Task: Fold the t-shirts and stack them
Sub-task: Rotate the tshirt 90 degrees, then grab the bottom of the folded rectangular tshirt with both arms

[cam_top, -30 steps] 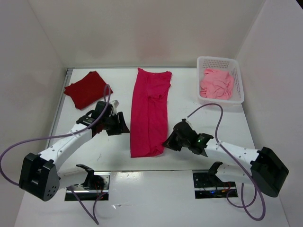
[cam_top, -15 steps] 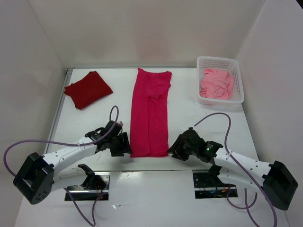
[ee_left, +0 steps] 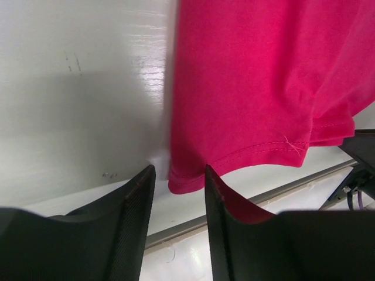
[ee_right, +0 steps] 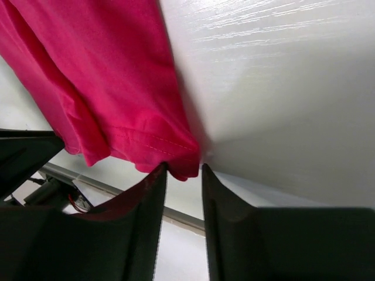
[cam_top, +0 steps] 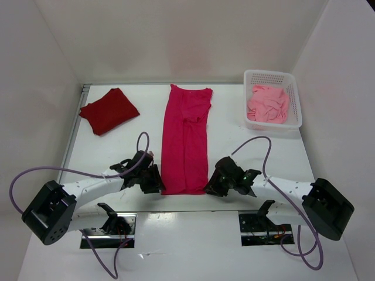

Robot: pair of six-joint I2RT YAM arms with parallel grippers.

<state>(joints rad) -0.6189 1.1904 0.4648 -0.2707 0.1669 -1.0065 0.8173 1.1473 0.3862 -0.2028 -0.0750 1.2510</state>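
Straddling near hem corners of the crimson t-shirt (cam_top: 185,140), a long strip mid-table: left gripper (ee_left: 179,171), right gripper (ee_right: 183,168), jaws spread, nothing pinched. Dark red t-shirt (cam_top: 109,110) far left, pink t-shirt (cam_top: 268,104) in basket (cam_top: 268,75).

Matt cloth t-shirt (ee_left: 258,88) — glossy table (ee_left: 88,88) (scuffed)

both arms are built of white link shells with black joints, the left arm (cam_top: 94,186) rising from a boxy black base block (cam_top: 48,212) and the right arm (cam_top: 287,188) from another (cam_top: 329,208). a thin purple cable (cam_top: 58,170) loops off each arm, the right one's (cam_top: 256,139) arching high. the fingers (ee_left: 126,234) are matte black plastic with a fine ribbed grain.
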